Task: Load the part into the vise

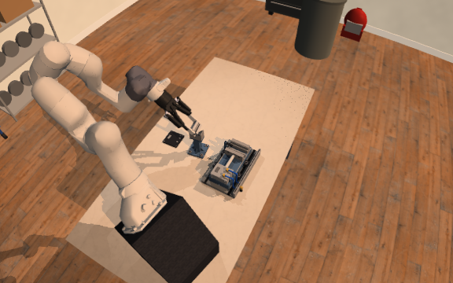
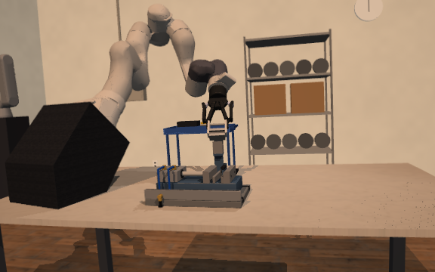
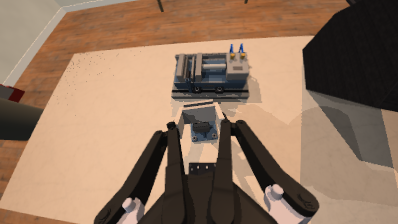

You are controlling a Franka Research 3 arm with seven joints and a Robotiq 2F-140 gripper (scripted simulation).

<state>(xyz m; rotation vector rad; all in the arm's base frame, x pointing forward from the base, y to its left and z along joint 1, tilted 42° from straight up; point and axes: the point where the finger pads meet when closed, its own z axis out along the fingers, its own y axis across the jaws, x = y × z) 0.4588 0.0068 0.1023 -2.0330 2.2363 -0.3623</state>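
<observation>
My gripper [image 1: 195, 131] [image 2: 217, 131] [image 3: 199, 110] is shut on the part, a grey block [image 2: 217, 133] [image 3: 199, 114] held crosswise between the fingertips. The part is right at the top of the blue-grey V-block [image 1: 198, 150] [image 2: 218, 148]; whether it touches the V-block I cannot tell. The slot's direction is not clear. The vise [image 1: 219, 173] [image 2: 198, 186] stands open, with a gap between the fixed jaw [image 2: 229, 174] [image 3: 180, 68] and the moving jaw [image 2: 211, 174] [image 3: 198, 66] on the cylinder's rod. The infeed plate [image 1: 173, 138] [image 3: 202, 168] is bare.
The V-block stands between the infeed plate and the vise. The air cylinder with blue hoses [image 1: 232, 174] [image 2: 169, 177] is at the vise end nearer the black robot pedestal [image 1: 175, 236] [image 2: 70, 159]. A low rail [image 2: 192, 195] runs along the vise's side.
</observation>
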